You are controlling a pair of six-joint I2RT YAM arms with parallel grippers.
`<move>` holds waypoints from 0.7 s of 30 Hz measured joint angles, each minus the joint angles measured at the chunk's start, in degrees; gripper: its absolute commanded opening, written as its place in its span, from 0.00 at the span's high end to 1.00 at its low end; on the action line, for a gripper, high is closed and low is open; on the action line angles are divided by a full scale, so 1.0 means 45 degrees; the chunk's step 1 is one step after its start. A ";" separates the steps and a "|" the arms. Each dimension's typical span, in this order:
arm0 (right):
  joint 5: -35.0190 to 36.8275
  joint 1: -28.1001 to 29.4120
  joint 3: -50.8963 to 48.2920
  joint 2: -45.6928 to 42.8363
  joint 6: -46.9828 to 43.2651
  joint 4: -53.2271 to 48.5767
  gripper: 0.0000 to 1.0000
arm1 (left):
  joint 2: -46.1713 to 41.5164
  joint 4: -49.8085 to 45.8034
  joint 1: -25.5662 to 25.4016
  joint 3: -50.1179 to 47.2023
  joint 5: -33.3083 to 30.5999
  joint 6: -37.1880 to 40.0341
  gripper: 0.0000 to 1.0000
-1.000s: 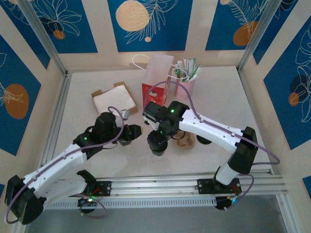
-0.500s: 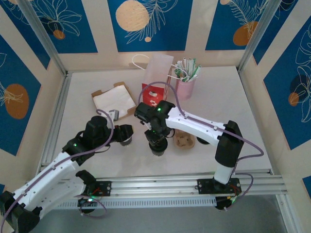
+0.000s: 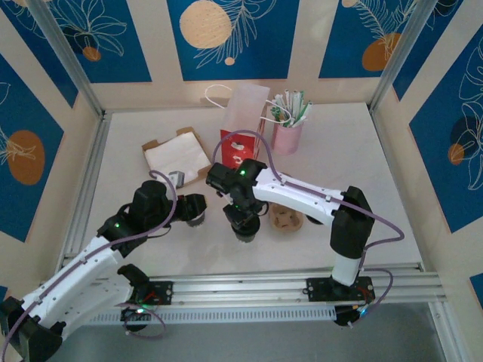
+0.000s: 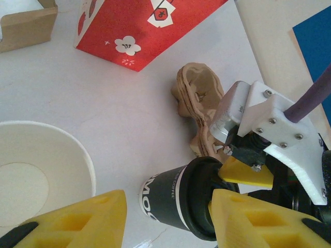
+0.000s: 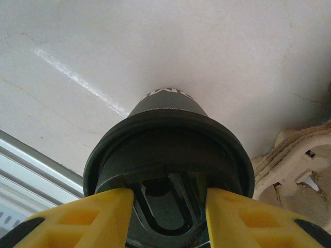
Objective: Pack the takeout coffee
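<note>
The right gripper (image 5: 168, 213) reaches down over the black coffee cup (image 4: 168, 199), its fingers part open on top of the lid (image 5: 168, 150), inside its rim. The cup stands upright on the bench (image 4: 103, 119). Just beside it lies the moulded cup carrier (image 4: 199, 98), and the red bag (image 4: 139, 26) stands further back.

The main risk is the hold itself. It looks to be on the lid alone, not the cup wall, so a quick lift or swing could pop the lid off and drop the cup, spilling whatever is inside.

The second risk is crowding. The left gripper (image 3: 193, 210) hangs part open with nothing between its fingers, close to the coffee cup, and an empty white cup (image 4: 36, 170) sits by one finger. A sideways move by either arm could knock the white cup over or make the two grippers clash.

The carrier is light and loose on the bench — if the cup base catches its edge, the carrier will likely slide or tip, not take the cup.
</note>
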 measured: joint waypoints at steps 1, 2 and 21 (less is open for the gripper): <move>0.0000 0.0000 -0.0010 -0.0015 0.0005 0.0000 0.55 | 0.0000 0.0000 0.0005 0.0000 0.0000 0.0000 0.53; 0.0000 0.0000 -0.0010 -0.0024 0.0044 0.0000 0.55 | 0.0000 0.0000 0.0015 0.0000 0.0005 0.0000 0.53; -0.0855 0.0010 0.0019 -0.0087 0.0185 -0.0155 0.49 | 0.0000 0.0005 0.0063 -0.0049 0.0010 -0.0005 0.53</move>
